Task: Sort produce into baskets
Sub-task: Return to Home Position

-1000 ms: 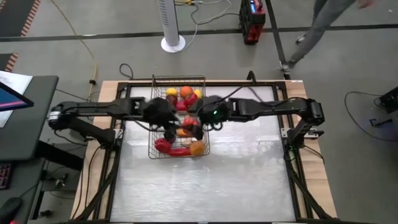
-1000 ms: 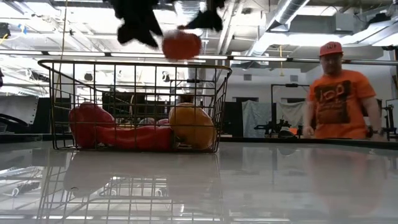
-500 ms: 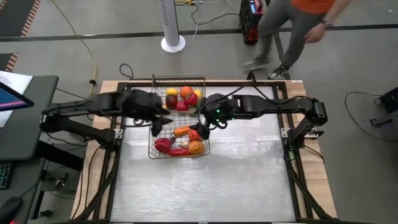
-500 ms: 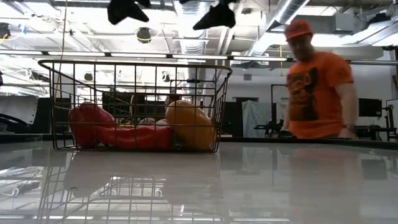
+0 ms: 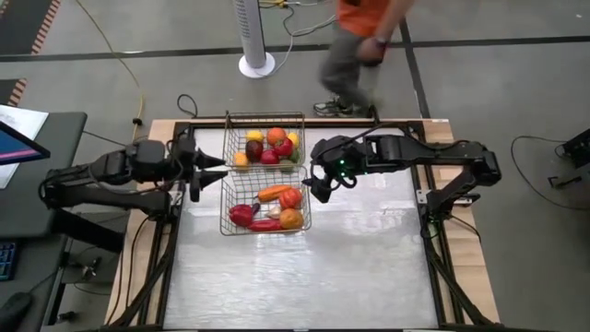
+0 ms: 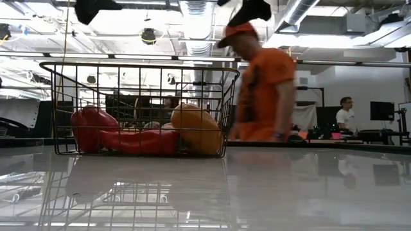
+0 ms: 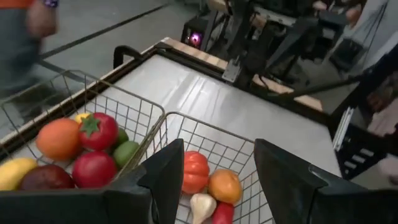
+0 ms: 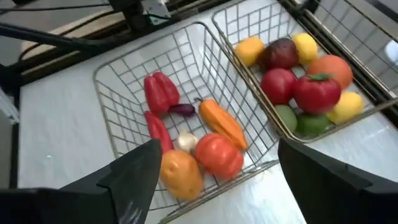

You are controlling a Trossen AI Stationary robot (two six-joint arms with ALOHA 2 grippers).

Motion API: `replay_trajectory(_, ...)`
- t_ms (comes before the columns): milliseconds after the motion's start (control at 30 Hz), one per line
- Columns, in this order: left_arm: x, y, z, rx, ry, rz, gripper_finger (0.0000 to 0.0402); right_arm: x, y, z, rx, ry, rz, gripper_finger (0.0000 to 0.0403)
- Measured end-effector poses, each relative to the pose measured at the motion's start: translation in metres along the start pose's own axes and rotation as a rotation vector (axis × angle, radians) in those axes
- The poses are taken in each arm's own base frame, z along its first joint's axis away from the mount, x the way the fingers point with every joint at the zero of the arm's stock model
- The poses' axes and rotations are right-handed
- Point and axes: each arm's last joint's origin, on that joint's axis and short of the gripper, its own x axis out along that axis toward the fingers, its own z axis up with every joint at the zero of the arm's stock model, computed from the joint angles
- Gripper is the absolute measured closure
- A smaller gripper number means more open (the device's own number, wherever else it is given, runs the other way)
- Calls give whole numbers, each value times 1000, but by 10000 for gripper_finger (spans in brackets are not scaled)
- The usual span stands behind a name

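Two wire baskets stand side by side mid-table. The far basket holds round fruits in red, orange, yellow and green; they also show in the right wrist view. The near basket holds vegetables: a red pepper, a carrot, a red-orange ribbed piece and others. My left gripper is open and empty in the air, left of the baskets. My right gripper is open and empty in the air, right of the near basket.
A person in an orange shirt moves past just beyond the table's far edge. Bare table top stretches from the baskets to the near and right edges. The table frame's rails run along the sides.
A red-orange piece that hung between the grippers above the near basket has dropped into it. My left gripper has drawn back toward the table's left edge and my right gripper toward its right edge. The person has walked along behind the table.
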Motion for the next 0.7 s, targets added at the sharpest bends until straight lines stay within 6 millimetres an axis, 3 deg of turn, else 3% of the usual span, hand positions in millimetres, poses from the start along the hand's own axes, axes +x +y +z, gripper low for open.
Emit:
replay_trajectory(300,-25,11,-17,-100,-110,-12,219,-4,-17,-42,88,-6,-12,71)
replay_trajectory(567,-45,14,-15,-82,-237,22,219,-30,-42,-84,238,-173,54,72)
replay_trajectory(700,-47,19,-21,-73,-247,92,219,-39,-53,-108,264,-201,65,72)
